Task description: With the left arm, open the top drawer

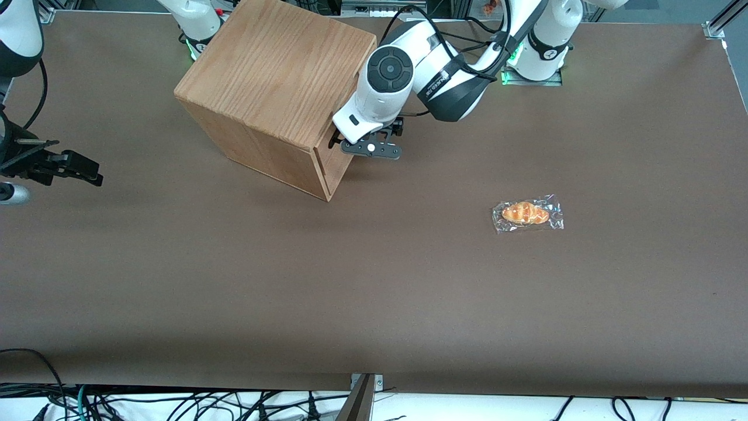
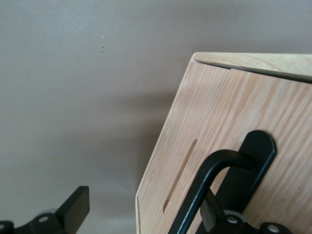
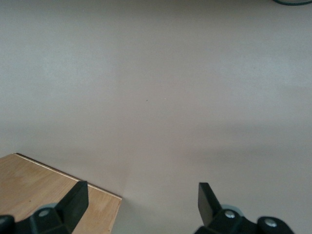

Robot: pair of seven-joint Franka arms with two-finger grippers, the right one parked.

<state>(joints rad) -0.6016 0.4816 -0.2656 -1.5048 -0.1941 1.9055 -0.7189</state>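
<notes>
The oak cabinet (image 1: pixel 274 76) stands on the brown table, its front turned toward the working arm's end. The top drawer (image 2: pixel 229 122) shows as a light-oak panel with a long slot and a black bar handle (image 2: pixel 214 180). A thin dark seam separates the panel from the cabinet's top board. The left arm (image 1: pixel 409 70) reaches down to the cabinet's front, and its gripper (image 1: pixel 367 137) (image 2: pixel 145 212) is open right at the drawer. One fingertip (image 2: pixel 217 214) lies tucked between the handle bar and the panel. The other fingertip (image 2: pixel 73 207) hangs past the panel's edge, over bare table.
A wrapped bread roll (image 1: pixel 527 214) lies on the table (image 1: pixel 374 292), nearer the front camera than the cabinet and toward the working arm's end. The left arm's base (image 1: pixel 540 52) stands at the table's edge farthest from the camera.
</notes>
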